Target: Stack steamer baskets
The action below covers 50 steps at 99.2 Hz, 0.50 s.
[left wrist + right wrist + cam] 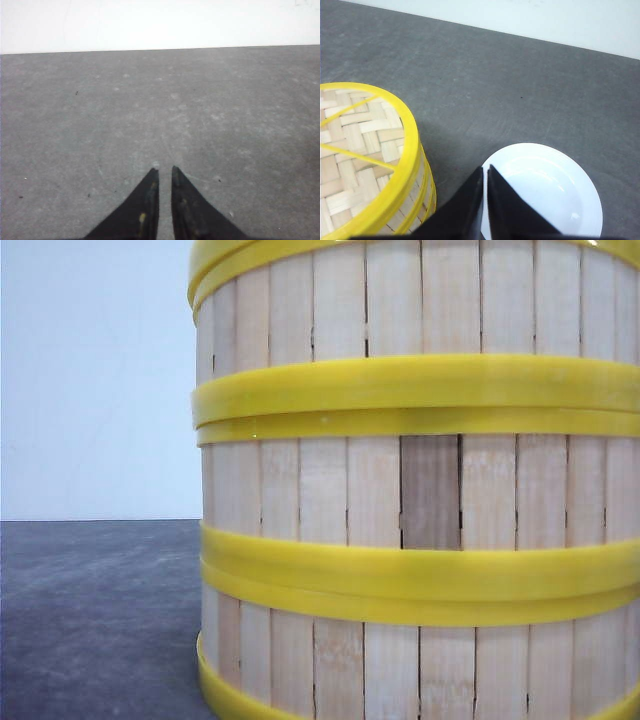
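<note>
Jaws of both grippers (165, 172) (485, 170) closed, holding nothing.

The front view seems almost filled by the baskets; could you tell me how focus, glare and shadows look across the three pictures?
Front view: the stack of steamer baskets stands very close, cropped top and right, slightly soft, small glints on its yellow rims. Left wrist view: even light, the left gripper dark, little shadow. Right wrist view: soft shadow beside the stack, mild glare in the white plate under the right gripper.

Dark grey, faintly scuffed table surface (210, 110), plain pale wall (95, 370) behind, seemingly even light
</note>
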### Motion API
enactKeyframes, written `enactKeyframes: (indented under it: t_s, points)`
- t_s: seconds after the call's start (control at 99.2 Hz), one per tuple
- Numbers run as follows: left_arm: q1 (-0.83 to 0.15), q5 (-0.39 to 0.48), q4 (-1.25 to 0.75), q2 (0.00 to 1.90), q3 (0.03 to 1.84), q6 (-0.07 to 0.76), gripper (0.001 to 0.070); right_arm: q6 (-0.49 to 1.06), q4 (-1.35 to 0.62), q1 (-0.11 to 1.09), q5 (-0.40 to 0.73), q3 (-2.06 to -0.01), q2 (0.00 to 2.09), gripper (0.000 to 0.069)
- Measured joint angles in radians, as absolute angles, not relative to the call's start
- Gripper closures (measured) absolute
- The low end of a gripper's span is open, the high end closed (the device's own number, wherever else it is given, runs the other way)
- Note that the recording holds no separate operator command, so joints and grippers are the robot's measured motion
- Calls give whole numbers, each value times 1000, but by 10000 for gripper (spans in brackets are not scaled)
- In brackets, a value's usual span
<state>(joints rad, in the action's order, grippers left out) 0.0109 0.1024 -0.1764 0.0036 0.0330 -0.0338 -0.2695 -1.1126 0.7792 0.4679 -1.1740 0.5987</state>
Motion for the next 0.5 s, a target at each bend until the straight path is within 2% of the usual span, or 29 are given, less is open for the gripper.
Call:
enactKeyframes:
  t_s: [0.282,0.383,0.504]
  points:
    - [11,102,-176,4,33,-34,692,-267,-1112,779,473,-1174,599,684]
    - [11,102,-176,4,33,-34,692,-250,-1090,778,528,-1174,599,684]
    - [11,102,-176,4,33,-34,692,-180,-975,731,580,-1174,599,684]
